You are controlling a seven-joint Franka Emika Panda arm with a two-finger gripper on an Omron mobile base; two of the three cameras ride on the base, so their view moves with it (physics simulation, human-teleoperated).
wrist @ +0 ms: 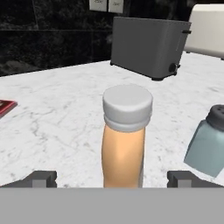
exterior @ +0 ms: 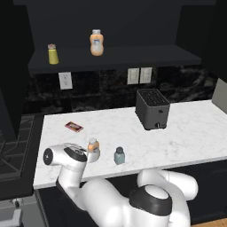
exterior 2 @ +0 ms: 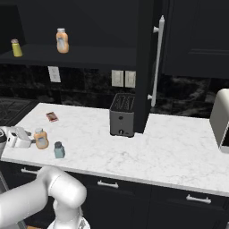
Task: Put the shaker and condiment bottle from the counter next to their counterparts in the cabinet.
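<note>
Fingers (wrist: 43, 178) spread wide on either side of condiment bottle (wrist: 125, 141), not pinching it, bottle upright on marble tabletop (exterior: 186, 133) near front edge, just beside shaker (exterior: 119, 155), toaster (exterior: 152, 108) well behind.

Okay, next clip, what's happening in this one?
The robot's hand is open around the orange condiment bottle on the marble counter, one fingertip on each side, not closed on it. The blue-grey shaker stands just beside it, untouched. Up on the cabinet shelf, a yellow shaker and a matching orange bottle wait. A toaster sits further back.
</note>
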